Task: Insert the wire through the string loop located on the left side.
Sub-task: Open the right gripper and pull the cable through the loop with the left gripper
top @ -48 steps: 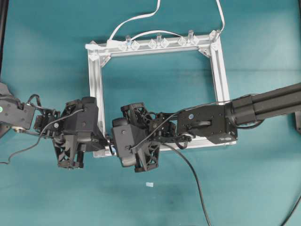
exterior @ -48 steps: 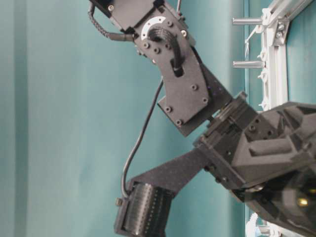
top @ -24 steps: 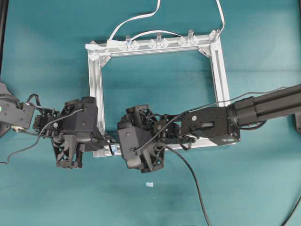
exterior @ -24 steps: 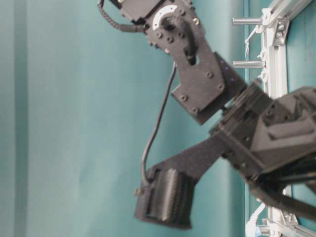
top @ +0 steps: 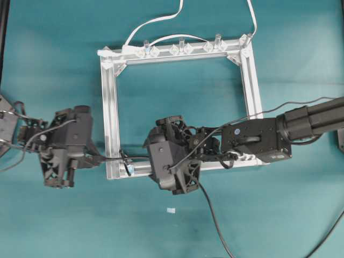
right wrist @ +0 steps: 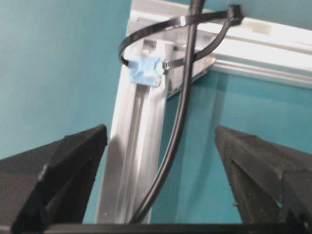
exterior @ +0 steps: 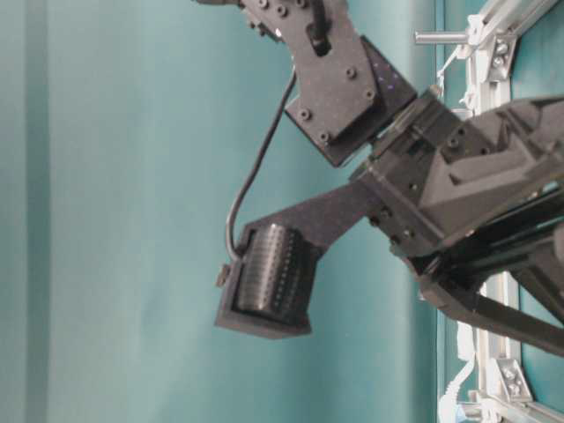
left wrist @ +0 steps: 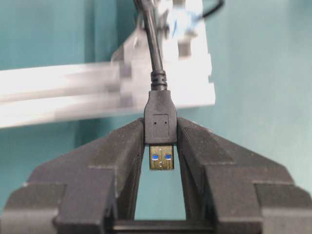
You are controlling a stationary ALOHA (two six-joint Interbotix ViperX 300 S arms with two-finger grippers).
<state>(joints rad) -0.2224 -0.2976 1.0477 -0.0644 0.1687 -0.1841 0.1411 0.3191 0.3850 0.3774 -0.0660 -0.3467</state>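
The wire (right wrist: 178, 122), a thin smooth black cable, passes through the string loop (right wrist: 175, 41), a dark band with a pale-blue tab fixed at the lower-left corner of the square, grooved aluminium frame (top: 110, 107). The left gripper (left wrist: 161, 161) clamps the wire's rectangular black plug (left wrist: 160, 124) between its matte black jaws. The right gripper (right wrist: 161, 141) stands with jaws wide apart on either side of the wire, holding nothing.

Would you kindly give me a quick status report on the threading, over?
Left gripper shut on the plug. Right gripper open, holding nothing. Wire runs through the string loop at the frame corner. Nothing in the way.
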